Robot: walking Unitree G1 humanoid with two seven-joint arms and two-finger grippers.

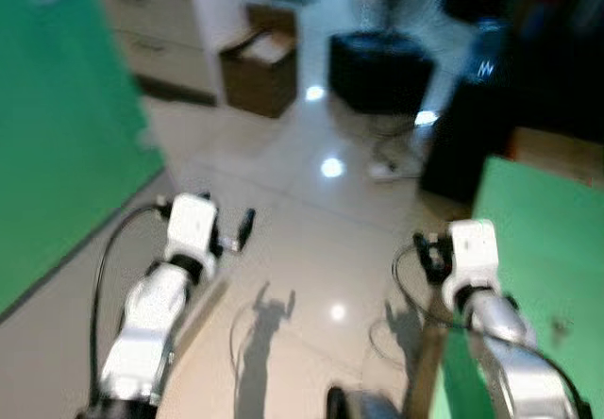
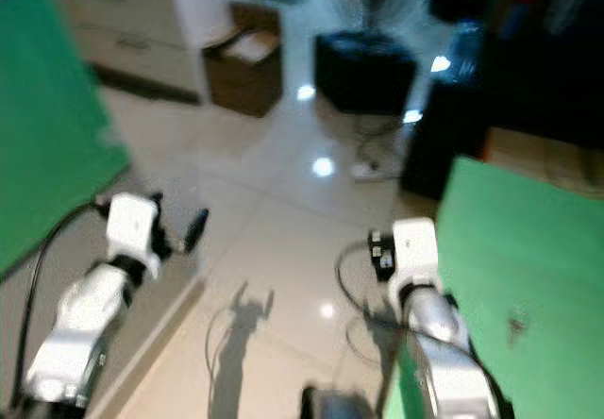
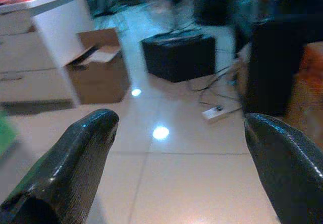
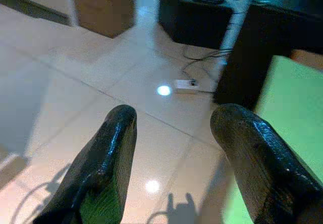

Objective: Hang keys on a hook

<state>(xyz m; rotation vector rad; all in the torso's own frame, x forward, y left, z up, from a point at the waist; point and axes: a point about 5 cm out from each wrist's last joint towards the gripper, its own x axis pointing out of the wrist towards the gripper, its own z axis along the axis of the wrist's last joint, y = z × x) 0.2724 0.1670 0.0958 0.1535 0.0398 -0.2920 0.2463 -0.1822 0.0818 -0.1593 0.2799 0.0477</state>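
Over glossy tiled floor: left tool and right tool both spread, empty. Likely keys on the green table at right, hook unseen; keep scanning, walk slowly to cut blur.

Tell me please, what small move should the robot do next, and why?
Probably turn the head and body to search. Both the left gripper and the right gripper have their fingers open and hold nothing, over tiled floor. A cardboard box and green surfaces stand around, with what are likely the keys on the right one, but I see no hook.
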